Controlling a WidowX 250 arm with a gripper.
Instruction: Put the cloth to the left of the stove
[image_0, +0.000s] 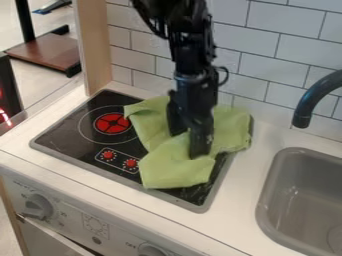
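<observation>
The black gripper (188, 144) points down over the right half of the stove, its two fingers spread apart and the tips at the cloth. Beneath and around it lies the green cloth (175, 167), rumpled, covering the right part of the black stove top (73, 129) and reaching its right edge. Whether the fingertips press into the fabric I cannot tell. The left burner and two red knobs of the stove are uncovered; the cloth hides most of the right side.
A grey sink (268, 195) with a dark faucet (310, 102) is at the right. White tiles (254, 45) rise behind the counter, and a wooden post (97, 50) stands at its back left corner. A narrow white counter strip (40, 127) runs left of the stove.
</observation>
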